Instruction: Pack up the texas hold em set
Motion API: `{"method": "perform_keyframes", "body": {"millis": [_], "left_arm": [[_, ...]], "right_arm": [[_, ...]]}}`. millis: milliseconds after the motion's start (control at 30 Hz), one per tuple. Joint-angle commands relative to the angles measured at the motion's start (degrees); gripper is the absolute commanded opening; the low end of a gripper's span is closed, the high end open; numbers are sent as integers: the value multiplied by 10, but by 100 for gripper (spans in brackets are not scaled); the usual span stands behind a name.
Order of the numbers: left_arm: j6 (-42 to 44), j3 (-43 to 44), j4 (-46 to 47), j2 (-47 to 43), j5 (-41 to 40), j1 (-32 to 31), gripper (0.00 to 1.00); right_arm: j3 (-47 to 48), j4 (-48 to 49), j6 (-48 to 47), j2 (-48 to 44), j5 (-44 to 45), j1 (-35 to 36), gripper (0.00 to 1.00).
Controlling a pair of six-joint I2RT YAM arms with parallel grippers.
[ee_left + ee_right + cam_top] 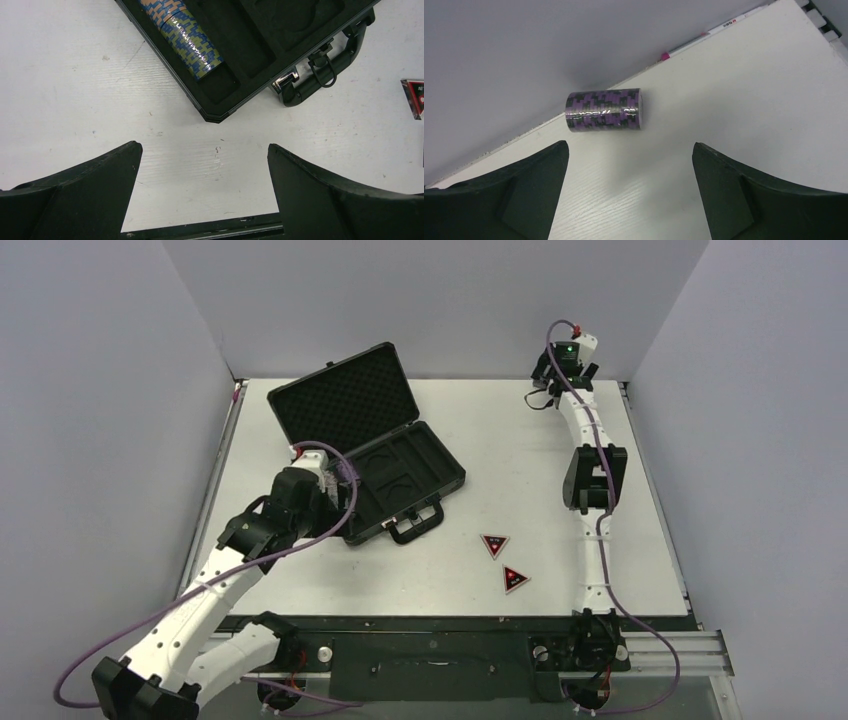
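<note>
Briefcase (400, 472): open on the table's (520, 440) left half, lid (345, 395) up at the back, handle (415, 523) toward the near edge.
Hidden: your left arm (230, 570) covers its near corner; one token (414, 96) is cut off.
Writing: token print too tiny to read.
Purple chip stack (604, 110): on its side by the back wall (524, 50), long way along it.
Blue chip stack (187, 37): lying inside the briefcase.
Left gripper (202, 150): wide, empty.
Right gripper (629, 147): wide, empty.

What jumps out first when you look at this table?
The open black case sits left of centre, lid up, with a blue-and-tan chip roll lying in a foam slot. Two red triangular tokens lie on the table near its handle. At the far right corner, the right gripper is open, pointed at a purple chip roll lying on its side.
</note>
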Motion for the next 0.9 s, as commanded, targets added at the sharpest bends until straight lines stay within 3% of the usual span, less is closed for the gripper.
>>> {"method": "perform_keyframes", "body": {"millis": [0,233,533,767,867], "left_arm": [[40,42,19,33,5,8,96],[55,56,11,57,8,19,96],[47,60,2,52,2,27,96],[45,68,17,80,12,33,96],[48,75,21,95,17,35,96]], "right_arm": [[31,-23,84,6,-62,-31,87],[3,26,209,29,-131,-60,89],[-30,187,395,87,-252,-101,91],[-42,228,439,91,-224,-99,95],[-60,272,542,105,-198,-95,95]]}}
